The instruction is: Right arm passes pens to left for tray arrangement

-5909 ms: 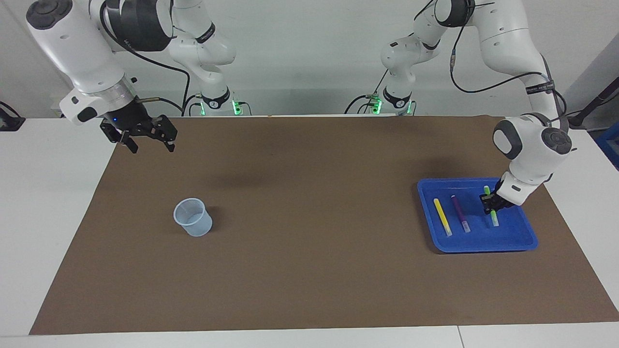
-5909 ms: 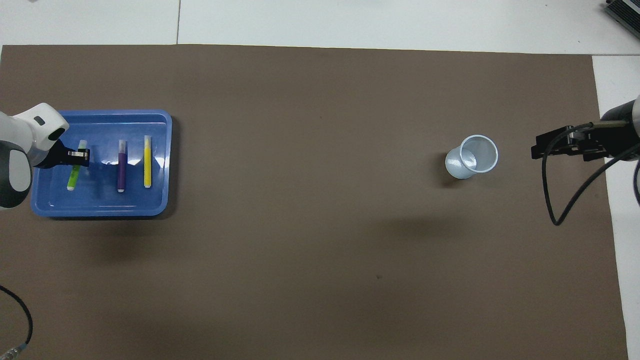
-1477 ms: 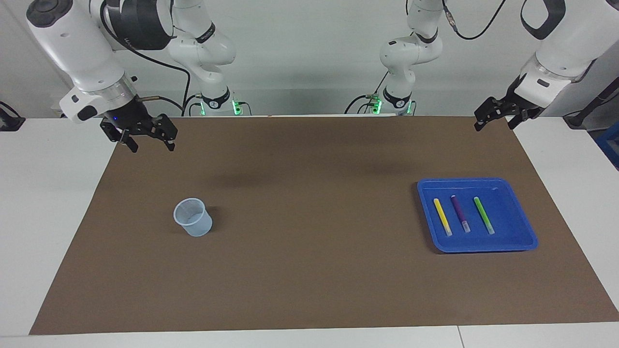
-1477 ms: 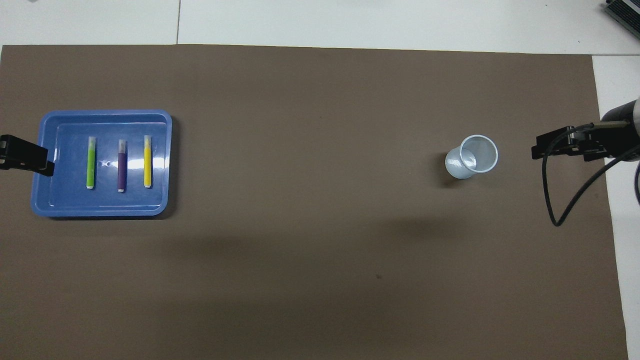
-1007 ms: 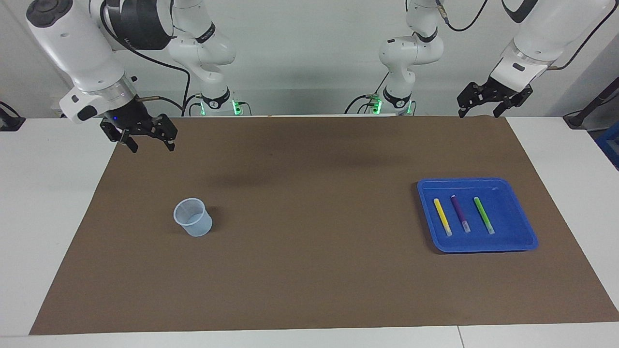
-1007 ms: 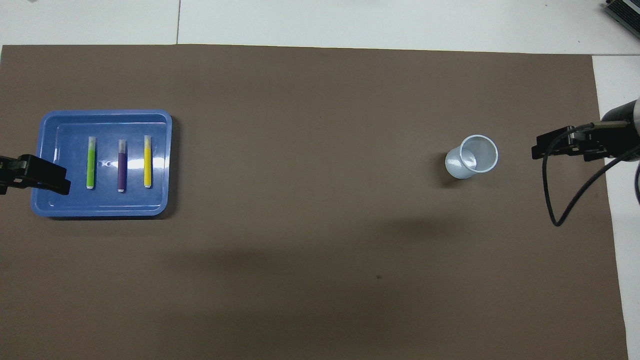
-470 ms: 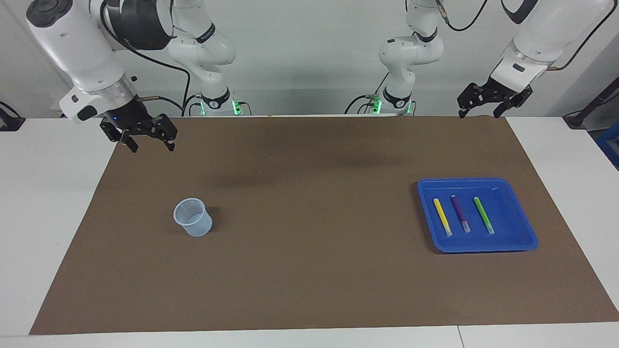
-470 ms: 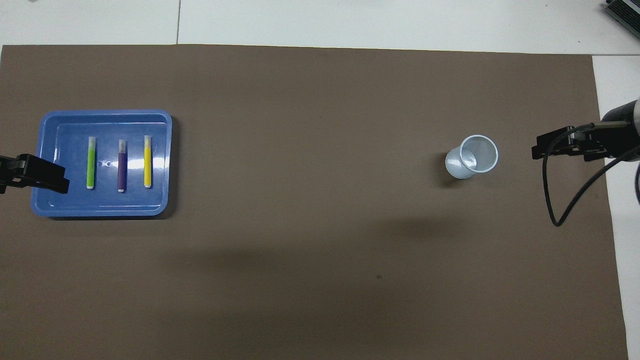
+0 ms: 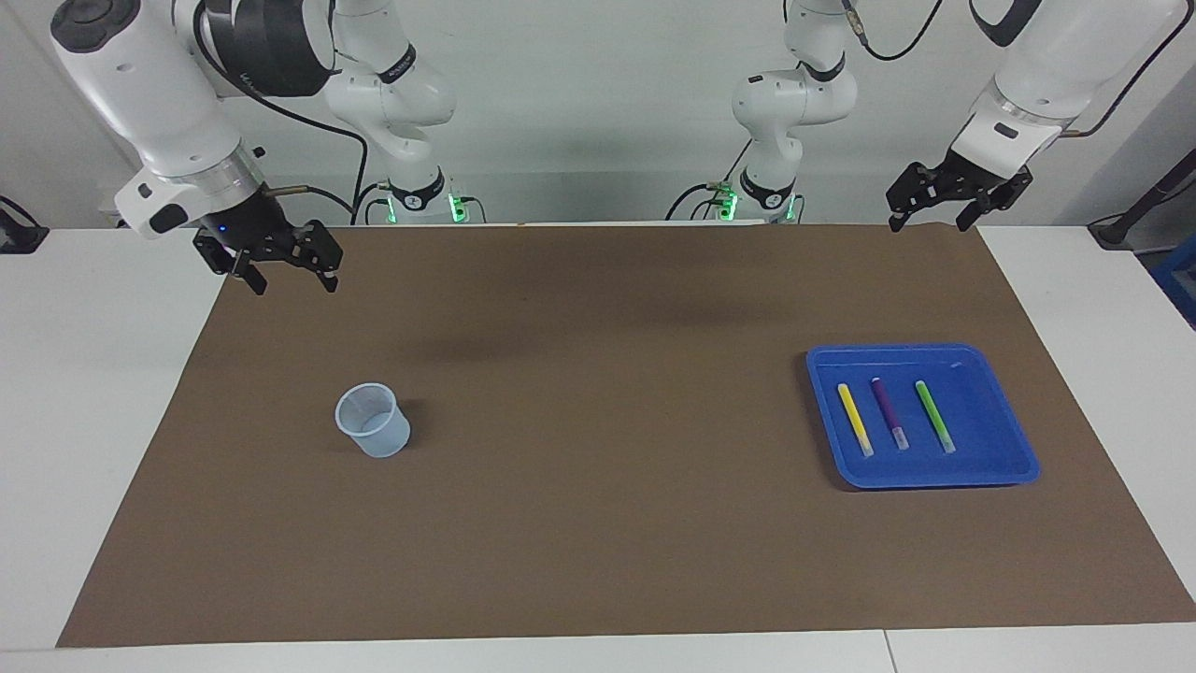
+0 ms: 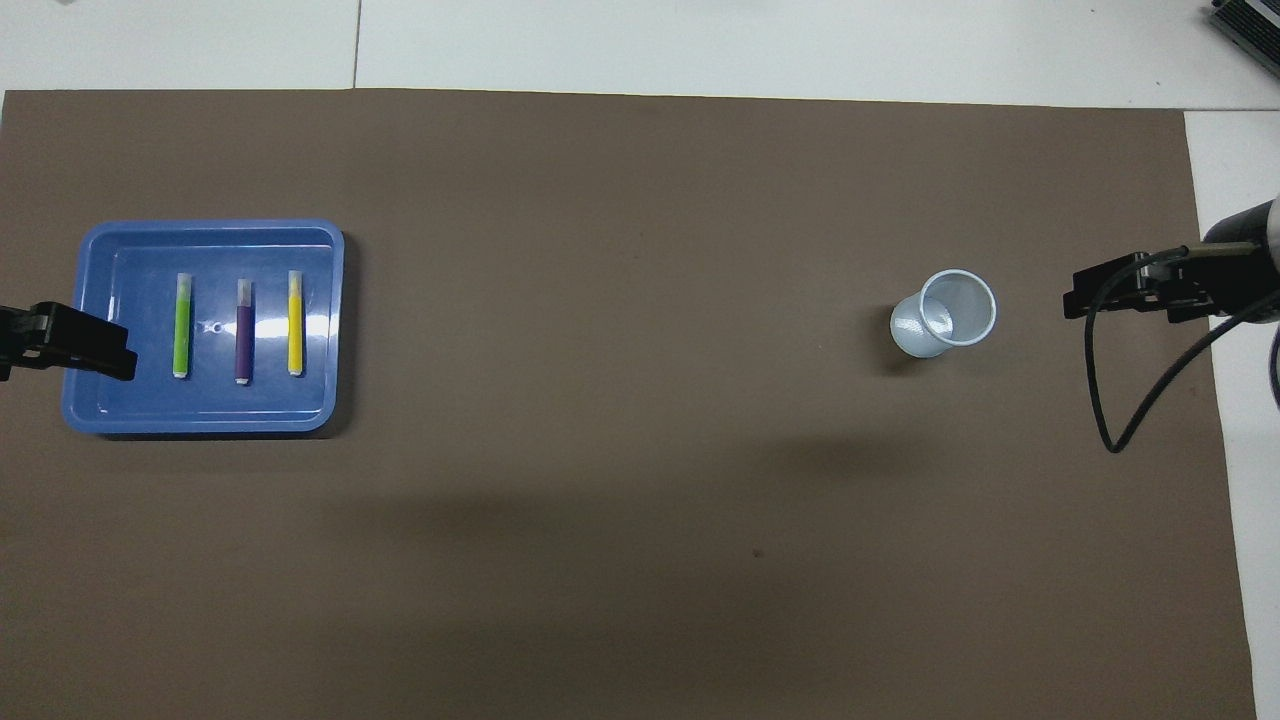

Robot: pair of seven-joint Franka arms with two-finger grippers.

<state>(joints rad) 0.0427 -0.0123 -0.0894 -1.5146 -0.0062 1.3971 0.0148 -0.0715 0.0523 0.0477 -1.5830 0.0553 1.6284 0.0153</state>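
Lying in the tray (image 9: 990,467) (image 10: 205,235) were all three pens, side by side and apart from one another, roughly parallel: the yellow pen (image 9: 855,419) (image 10: 295,323) toward the table's middle, the purple pen (image 9: 889,412) (image 10: 243,331) between, and the green pen (image 9: 934,416) (image 10: 181,326) toward the left arm's end. None touched another. The tray itself sat flat on the brown mat (image 9: 598,467) (image 10: 640,500) at the left arm's end of the table.

A translucent cup (image 9: 373,421) (image 10: 943,313) stood upright on the mat toward the right arm's end, well apart from the tray. Nothing could be seen inside it.

The left gripper (image 9: 934,222) (image 10: 75,345) hung raised over the mat's edge at the robots' own side, at the left arm's end; its fingers were spread apart and held nothing. In the overhead view it overlapped the tray's rim, but the facing view showed it high and clear of the tray.

The right gripper (image 9: 291,282) (image 10: 1072,300) hung near the mat's edge at the right arm's end, a blue light showing on its body and a black cable (image 10: 1120,400) looping from its wrist. Its fingers likewise stood wide apart, with nothing between them. It was clear of the cup.
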